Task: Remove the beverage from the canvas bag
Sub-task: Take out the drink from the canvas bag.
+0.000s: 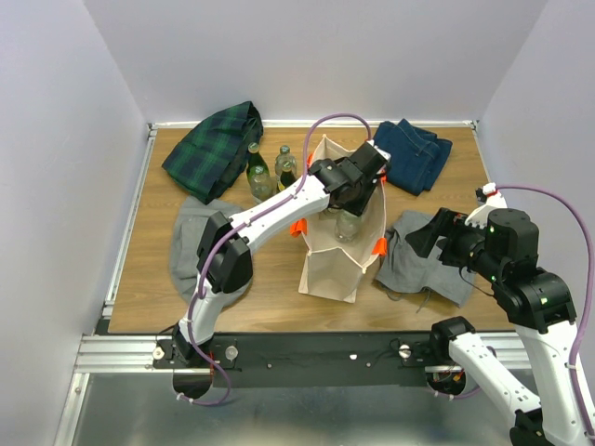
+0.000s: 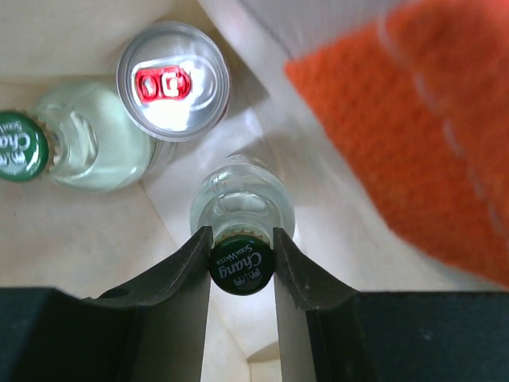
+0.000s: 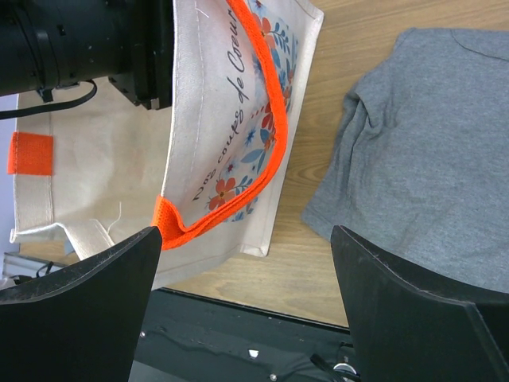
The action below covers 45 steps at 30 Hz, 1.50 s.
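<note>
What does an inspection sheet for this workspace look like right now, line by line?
Surface: wooden table, partly covered.
Job's things: canvas bag upright at centre; inside are a green-capped bottle, a second bottle and a can.
Clutter: plaid cloth, denim, left grey cloth, right grey cloth, rear left bottle, rear right bottle.
Grippers: left gripper inside the bag, shut on the green-capped bottle; right gripper open, holding nothing, right of the bag.
Cables: purple cable arcs over the left arm; another purple cable on the right arm.
Surroundings: pale walls; metal rail.
</note>
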Each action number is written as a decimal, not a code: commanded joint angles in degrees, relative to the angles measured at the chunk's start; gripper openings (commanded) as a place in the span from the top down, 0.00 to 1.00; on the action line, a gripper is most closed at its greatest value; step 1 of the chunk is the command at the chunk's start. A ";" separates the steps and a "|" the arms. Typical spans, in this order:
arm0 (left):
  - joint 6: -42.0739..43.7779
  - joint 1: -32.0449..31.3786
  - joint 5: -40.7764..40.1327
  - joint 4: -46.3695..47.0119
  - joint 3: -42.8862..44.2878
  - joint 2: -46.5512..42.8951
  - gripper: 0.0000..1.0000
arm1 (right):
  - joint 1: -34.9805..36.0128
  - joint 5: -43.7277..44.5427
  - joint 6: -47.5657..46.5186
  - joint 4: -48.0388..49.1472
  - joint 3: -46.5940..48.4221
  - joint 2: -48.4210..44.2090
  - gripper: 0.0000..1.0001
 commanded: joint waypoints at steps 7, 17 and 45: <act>1.61 -0.57 -1.29 -4.10 5.47 -8.90 1.00 | 0.25 0.07 -0.17 -0.18 0.78 0.05 0.04; 1.78 -0.66 -1.20 -4.98 6.43 -12.60 1.00 | 0.25 -1.07 0.62 0.70 0.78 0.31 0.04; 2.40 -0.66 -5.15 -3.66 8.55 -26.84 1.00 | 0.16 -1.34 1.15 1.31 -0.54 0.14 0.04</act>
